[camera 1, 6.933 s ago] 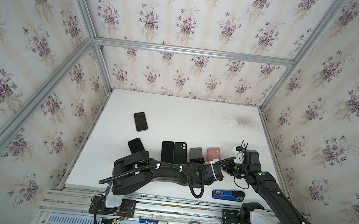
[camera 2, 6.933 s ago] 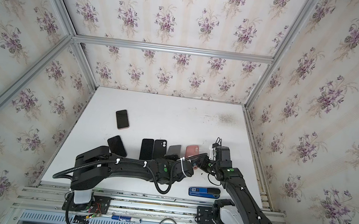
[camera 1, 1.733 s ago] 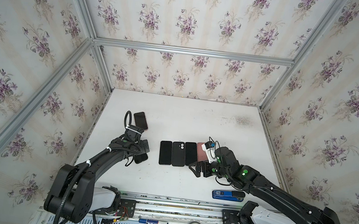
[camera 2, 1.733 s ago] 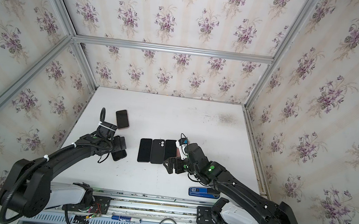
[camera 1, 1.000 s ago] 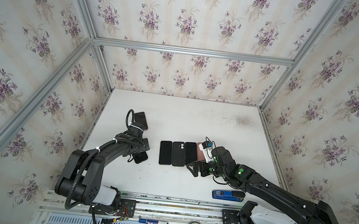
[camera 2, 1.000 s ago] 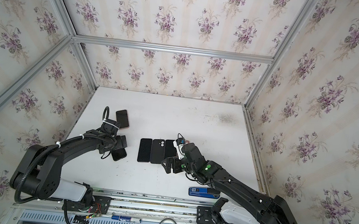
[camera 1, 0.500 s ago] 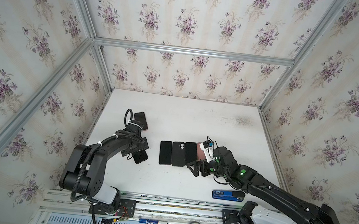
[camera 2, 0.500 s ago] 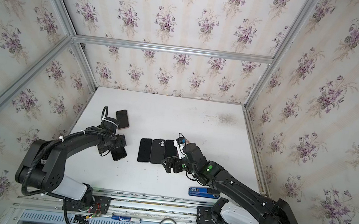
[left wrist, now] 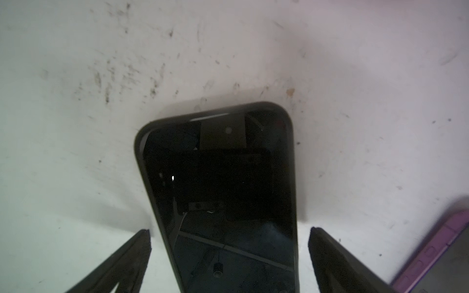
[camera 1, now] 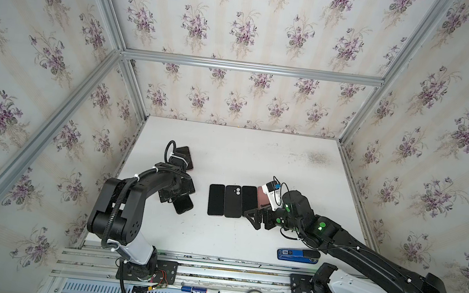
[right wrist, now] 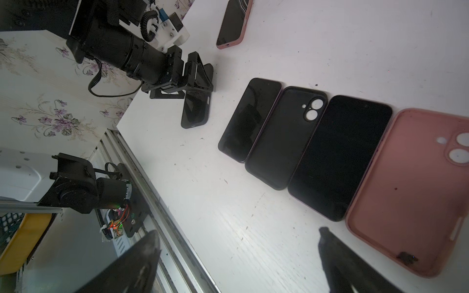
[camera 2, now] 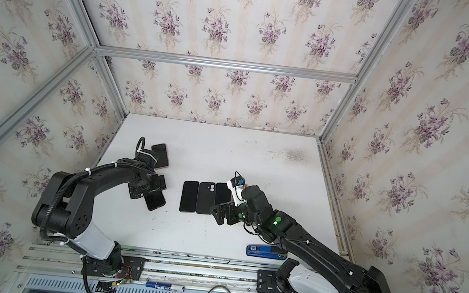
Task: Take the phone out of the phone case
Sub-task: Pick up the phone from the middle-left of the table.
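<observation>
Phone (left wrist: 218, 177), black, seated in its black case (left wrist: 138, 142), lies flat on the table (camera 1: 241, 154) between the fingers of the left gripper (left wrist: 229, 229). Jaws are spread wide, 1 finger off each long edge, bare table showing on both sides, nothing gripped. Change noted: about 7 s back the left arm was stretched right across to the pink end of the row, close by the right gripper. By roughly 2 s back it had crossed to this cased phone on the left side of the table. Over the last second the gripper has held that spot while the arm behind it folded up more steeply. Reads as lining up, not yet a grasp. Right gripper (right wrist: 238, 233) is also wide open and empty, hovering well above the table at the near side of the row, hardly moved in the last 2 s. Row, in the right wrist view, nearly edge to edge: bare phone (right wrist: 250, 119), empty black case (right wrist: 286, 137), second bare phone (right wrist: 340, 157), empty pink case (right wrist: 411, 190), inside up. Judgement: 2 phones are already out of their shells, and this black one is the unit in hand. Further out toward the back of the table lies a pink-cased phone (right wrist: 233, 22), untouched, partly hidden behind the left wrist in both top views, so likely 1 more after this. Next move probably calls for the left jaws to close across the case edges, and for the right arm to come over, since peeling a snug case takes 2 holds.
</observation>
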Available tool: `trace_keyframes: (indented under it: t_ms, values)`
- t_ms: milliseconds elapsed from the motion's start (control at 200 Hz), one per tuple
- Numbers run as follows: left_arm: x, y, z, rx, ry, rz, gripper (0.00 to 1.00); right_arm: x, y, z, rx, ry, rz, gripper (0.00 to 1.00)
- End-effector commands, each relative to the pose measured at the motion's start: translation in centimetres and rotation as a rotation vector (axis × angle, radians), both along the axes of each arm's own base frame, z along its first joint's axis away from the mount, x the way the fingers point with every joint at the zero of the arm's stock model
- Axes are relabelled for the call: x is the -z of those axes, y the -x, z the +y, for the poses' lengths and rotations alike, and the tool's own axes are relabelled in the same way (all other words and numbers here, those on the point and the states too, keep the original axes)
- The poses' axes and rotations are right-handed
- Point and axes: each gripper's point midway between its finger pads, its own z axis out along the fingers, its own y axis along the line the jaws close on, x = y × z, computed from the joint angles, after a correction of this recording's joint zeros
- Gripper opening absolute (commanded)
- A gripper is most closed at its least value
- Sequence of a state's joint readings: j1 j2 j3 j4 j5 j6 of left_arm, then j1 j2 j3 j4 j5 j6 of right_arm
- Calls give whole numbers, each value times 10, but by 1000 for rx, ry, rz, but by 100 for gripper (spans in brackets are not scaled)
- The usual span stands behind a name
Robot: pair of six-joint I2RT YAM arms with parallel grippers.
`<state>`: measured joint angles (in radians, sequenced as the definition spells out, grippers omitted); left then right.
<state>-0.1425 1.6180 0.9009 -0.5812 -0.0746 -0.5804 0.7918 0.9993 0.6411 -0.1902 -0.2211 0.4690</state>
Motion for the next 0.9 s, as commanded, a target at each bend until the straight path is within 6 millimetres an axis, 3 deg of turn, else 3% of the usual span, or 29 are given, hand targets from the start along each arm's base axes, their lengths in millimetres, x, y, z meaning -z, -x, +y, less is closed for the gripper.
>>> trace_keyframes:
  t_ms: [0,430,894]
  values:
    - [0,4,1,-9,-1,30,97,-10,-1,3,-21,-18,-38,99]
    - [5,3,6,-24,-15,56,82,-12,4,-5,-23,-24,-77,99]
    - [3,3,7,-19,-13,22,80,-11,8,-7,-21,-27,-63,99]
